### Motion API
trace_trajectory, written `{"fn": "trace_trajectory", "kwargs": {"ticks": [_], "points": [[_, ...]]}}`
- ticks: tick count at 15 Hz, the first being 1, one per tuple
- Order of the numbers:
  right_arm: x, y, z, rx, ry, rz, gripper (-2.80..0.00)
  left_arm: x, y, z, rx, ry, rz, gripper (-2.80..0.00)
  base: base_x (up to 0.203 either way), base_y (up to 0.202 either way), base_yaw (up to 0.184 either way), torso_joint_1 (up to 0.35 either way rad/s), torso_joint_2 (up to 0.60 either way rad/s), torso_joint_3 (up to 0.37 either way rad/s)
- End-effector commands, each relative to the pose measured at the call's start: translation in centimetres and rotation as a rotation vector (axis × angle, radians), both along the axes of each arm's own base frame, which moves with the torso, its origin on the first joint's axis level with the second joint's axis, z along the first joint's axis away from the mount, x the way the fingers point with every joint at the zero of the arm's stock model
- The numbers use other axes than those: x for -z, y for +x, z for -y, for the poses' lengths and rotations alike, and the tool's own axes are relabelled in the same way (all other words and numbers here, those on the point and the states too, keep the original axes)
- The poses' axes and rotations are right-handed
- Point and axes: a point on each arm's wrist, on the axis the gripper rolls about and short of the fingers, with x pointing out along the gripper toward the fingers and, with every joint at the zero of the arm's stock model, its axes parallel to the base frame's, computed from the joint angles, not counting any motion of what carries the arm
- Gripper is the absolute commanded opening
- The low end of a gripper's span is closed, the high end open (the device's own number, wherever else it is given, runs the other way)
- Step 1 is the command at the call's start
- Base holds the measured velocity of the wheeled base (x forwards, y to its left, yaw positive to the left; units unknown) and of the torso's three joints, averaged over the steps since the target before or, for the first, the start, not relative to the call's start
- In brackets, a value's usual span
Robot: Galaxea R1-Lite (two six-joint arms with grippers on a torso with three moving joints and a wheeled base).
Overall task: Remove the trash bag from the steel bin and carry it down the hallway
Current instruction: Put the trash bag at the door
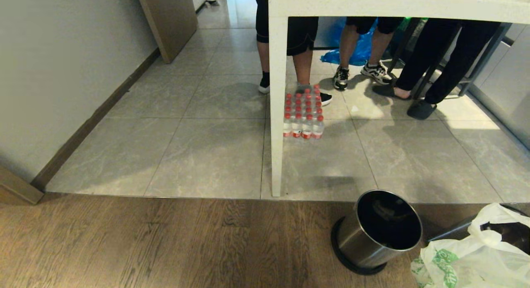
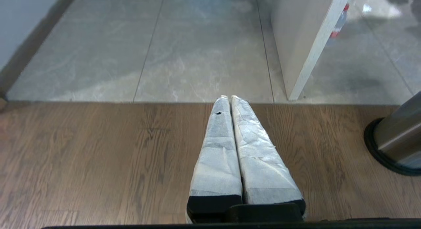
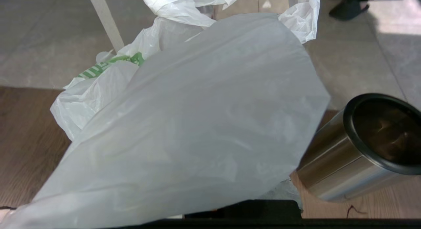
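**Trash bag out of the steel bin, held at the near right**

- Trash bag (image 1: pixel 472 255): thin white plastic with green print, outside the bin at the near right corner of the head view, just right of the bin. In the right wrist view it drapes over the right gripper and hides the fingers.
- Right gripper (image 3: pixel 243 207): fingers covered by the bag; clenched, with the bag hanging from it.
- Steel bin (image 1: pixel 374 234): round, brushed metal, black rim and base, on the wooden floor near the tile edge, tilted, its dark inside bare.
- Left gripper (image 2: pixel 229 99): white-wrapped fingers pressed together, grasping nothing, above the wooden floor left of the bin.
- Hallway (image 1: pixel 215 35): grey marbled tiles running to the far left, pale wall, dark skirting, brown door (image 1: pixel 167 19).
- White table (image 1: pixel 276 93): one leg on the tiles.
- Pack of red-capped bottles (image 1: pixel 303 114): beside that leg.
- Blue plastic bag (image 1: pixel 356 48): far, under the table.
- People's legs (image 1: pixel 304 60): standing behind the table.
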Motion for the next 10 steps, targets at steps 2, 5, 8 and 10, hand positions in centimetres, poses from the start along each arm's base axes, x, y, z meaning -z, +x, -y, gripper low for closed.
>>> {"fn": "trace_trajectory", "kwargs": {"ticks": [2,5,8,10], "points": [[-0.01,0.02,0.00,0.000,-0.001,-0.002,-2.80,0.00,0.00,0.00,0.000,-0.001,0.000,-2.80,0.000,0.000,0.000,0.002,0.00,0.205],[0.00,0.02,0.00,0.000,-0.001,-0.002,-2.80,0.00,0.00,0.00,0.000,-0.001,0.000,-2.80,0.000,0.000,0.000,0.003,0.00,0.201],[-0.01,0.02,0.00,0.000,-0.001,-0.002,-2.80,0.00,0.00,0.00,0.000,-0.001,0.000,-2.80,0.000,0.000,0.000,0.001,0.00,0.204],[0.03,0.03,0.00,0.000,-0.002,-0.003,-2.80,0.00,0.00,0.00,0.000,-0.001,0.000,-2.80,0.000,0.000,0.000,0.002,0.00,0.201]]}}
